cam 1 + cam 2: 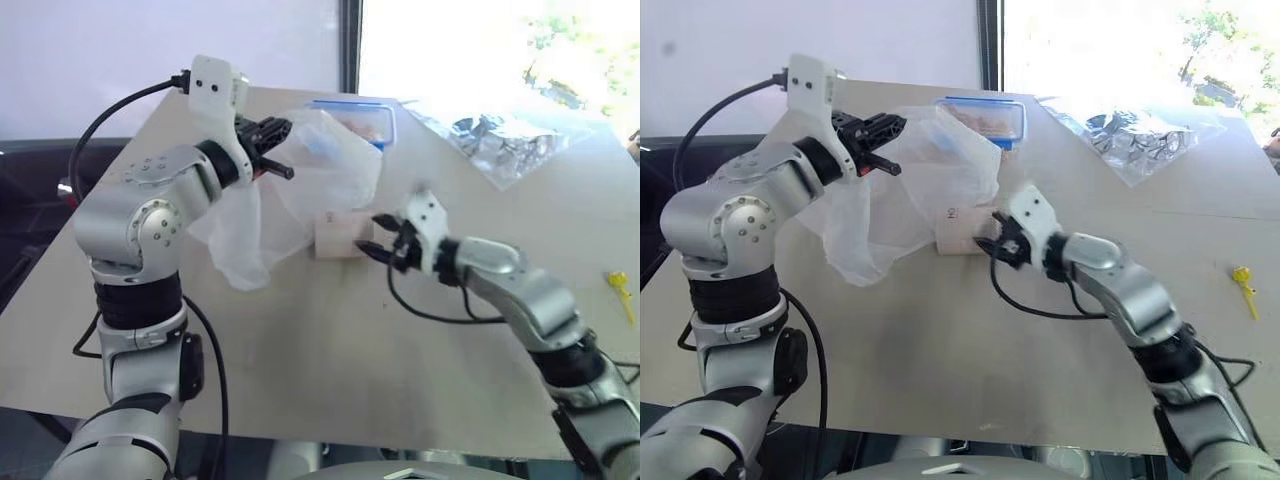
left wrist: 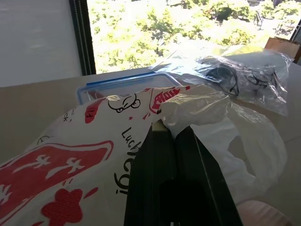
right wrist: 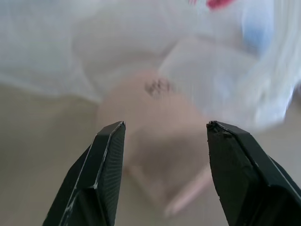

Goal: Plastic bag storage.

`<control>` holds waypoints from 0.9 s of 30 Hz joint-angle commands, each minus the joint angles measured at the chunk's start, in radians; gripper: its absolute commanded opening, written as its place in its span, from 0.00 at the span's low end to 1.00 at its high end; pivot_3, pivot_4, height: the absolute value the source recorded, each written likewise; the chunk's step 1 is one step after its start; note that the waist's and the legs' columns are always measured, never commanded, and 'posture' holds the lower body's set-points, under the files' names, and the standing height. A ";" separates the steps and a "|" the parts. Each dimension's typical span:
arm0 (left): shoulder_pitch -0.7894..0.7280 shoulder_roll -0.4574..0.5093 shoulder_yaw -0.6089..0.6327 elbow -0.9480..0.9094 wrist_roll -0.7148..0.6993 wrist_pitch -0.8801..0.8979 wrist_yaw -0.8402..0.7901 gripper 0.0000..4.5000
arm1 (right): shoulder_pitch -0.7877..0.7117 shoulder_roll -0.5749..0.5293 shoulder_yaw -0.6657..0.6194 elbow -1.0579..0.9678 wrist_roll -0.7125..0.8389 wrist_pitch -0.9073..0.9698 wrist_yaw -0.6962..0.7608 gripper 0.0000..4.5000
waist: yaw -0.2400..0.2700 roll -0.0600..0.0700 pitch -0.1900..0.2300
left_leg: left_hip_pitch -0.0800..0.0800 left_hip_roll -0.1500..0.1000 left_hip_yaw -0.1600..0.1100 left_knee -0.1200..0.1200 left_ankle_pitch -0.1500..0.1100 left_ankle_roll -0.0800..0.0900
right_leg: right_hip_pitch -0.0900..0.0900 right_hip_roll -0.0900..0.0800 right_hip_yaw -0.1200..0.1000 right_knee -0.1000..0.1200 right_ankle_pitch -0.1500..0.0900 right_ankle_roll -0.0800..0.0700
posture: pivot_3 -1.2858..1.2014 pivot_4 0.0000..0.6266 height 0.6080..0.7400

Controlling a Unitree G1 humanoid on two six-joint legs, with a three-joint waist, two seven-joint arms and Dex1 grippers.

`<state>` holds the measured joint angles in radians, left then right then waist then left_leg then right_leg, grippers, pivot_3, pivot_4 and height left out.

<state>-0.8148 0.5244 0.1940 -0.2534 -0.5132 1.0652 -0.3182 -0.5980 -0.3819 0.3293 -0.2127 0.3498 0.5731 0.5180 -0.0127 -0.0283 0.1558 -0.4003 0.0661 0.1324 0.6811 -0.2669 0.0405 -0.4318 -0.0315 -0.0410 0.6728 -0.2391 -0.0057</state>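
Note:
The plastic bag [image 1: 300, 195], thin and white with red print [image 2: 56, 160], hangs above the table with its lower end resting on the tabletop. My left gripper [image 2: 170, 128] is shut on the bag's upper edge and holds it raised at the left [image 1: 280, 150]. My right gripper [image 1: 371, 232] stands open near the table's middle, pointing left at a small pale block [image 1: 338, 236] that sits under the bag's right edge. In the right wrist view the block [image 3: 155, 108] lies just ahead of the open right gripper [image 3: 164, 127], with nothing between the fingers.
A blue-lidded box [image 1: 365, 115] stands behind the bag at the table's far side. A clear bag of silvery contents [image 1: 500, 140] lies at the back right. A small yellow item [image 1: 622, 288] rests near the right edge of the beige table [image 1: 300, 360].

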 commanded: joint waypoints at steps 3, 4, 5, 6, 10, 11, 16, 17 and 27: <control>-0.015 0.012 0.048 -0.012 0.018 -0.014 0.047 0.00 | -0.109 0.120 0.013 0.196 -0.073 -0.091 0.031 0.61 | 0.000 0.000 0.000 | 0.000 0.000 0.000 0.000 0.000 0.000 | 0.000 -0.001 0.000 0.000 0.000 0.000 | 0.52 0.24 1.00; -0.013 0.010 0.051 -0.015 0.018 -0.013 0.052 0.00 | -0.113 0.124 0.017 0.218 -0.077 -0.076 0.049 0.61 | 0.001 0.000 0.000 | 0.000 0.000 0.000 0.000 0.000 0.000 | 0.000 -0.001 0.000 0.000 0.000 0.000 | 0.52 0.24 1.00; -0.010 0.009 0.055 -0.016 0.019 -0.013 0.058 0.00 | -0.109 0.099 0.045 0.224 -0.096 -0.076 0.096 0.61 | 0.003 0.000 0.000 | 0.000 0.000 0.000 0.000 0.000 0.000 | 0.000 -0.001 -0.001 0.000 0.000 0.000 | 0.52 0.24 1.00; -0.006 0.008 0.058 -0.017 0.021 -0.012 0.062 0.00 | -0.097 0.068 0.063 0.206 -0.095 -0.051 0.148 0.61 | 0.005 0.000 0.000 | -0.001 0.000 0.000 0.000 0.000 0.000 | 0.000 -0.001 -0.001 0.000 0.000 0.000 | 0.52 0.24 1.00; 0.008 0.009 0.071 -0.023 0.020 -0.010 0.072 0.00 | -0.016 -0.070 0.055 0.039 -0.014 0.076 0.293 0.61 | 0.006 0.000 0.000 | -0.001 -0.003 -0.001 0.000 0.000 0.001 | 0.001 -0.004 -0.002 -0.001 0.000 0.001 | 0.52 0.24 1.00; 0.011 0.010 0.072 -0.025 0.020 -0.010 0.072 0.00 | 0.006 -0.106 0.046 -0.007 0.003 0.103 0.317 0.61 | 0.007 0.000 0.000 | -0.001 -0.003 -0.001 0.000 -0.001 0.001 | 0.001 -0.004 -0.002 0.000 0.000 0.001 | 0.52 0.24 1.00; 0.019 0.005 0.070 -0.017 0.027 -0.023 0.079 0.00 | 0.149 -0.269 -0.109 -0.257 0.129 0.221 0.340 0.61 | 0.008 -0.001 0.000 | 0.000 -0.003 -0.003 0.000 -0.001 0.001 | 0.002 -0.004 -0.002 0.000 0.000 0.001 | 0.52 0.24 1.00; 0.019 0.005 0.069 -0.016 0.027 -0.025 0.079 0.00 | 0.163 -0.279 -0.136 -0.285 0.145 0.232 0.330 0.61 | 0.007 -0.001 0.000 | 0.000 -0.003 -0.003 0.000 -0.001 0.001 | 0.002 -0.004 -0.002 0.000 0.000 0.001 | 0.52 0.24 1.00; -0.007 -0.003 0.038 0.039 0.039 -0.067 0.072 0.00 | -0.017 -0.031 -0.131 -0.145 0.031 0.236 0.023 0.61 | 0.000 -0.001 0.001 | 0.002 -0.002 -0.001 0.000 0.000 -0.001 | 0.000 -0.002 0.000 0.005 -0.001 0.001 | 0.52 0.24 1.00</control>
<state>-0.7890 0.5163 0.2316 -0.2092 -0.4885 1.0305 -0.2432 -0.5730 -0.4456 0.1612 -0.4204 0.4345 0.8448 0.5818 -0.0131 -0.0292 0.1564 -0.3986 0.0634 0.1314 0.6812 -0.2666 0.0399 -0.4313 -0.0341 -0.0403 0.6775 -0.2396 -0.0050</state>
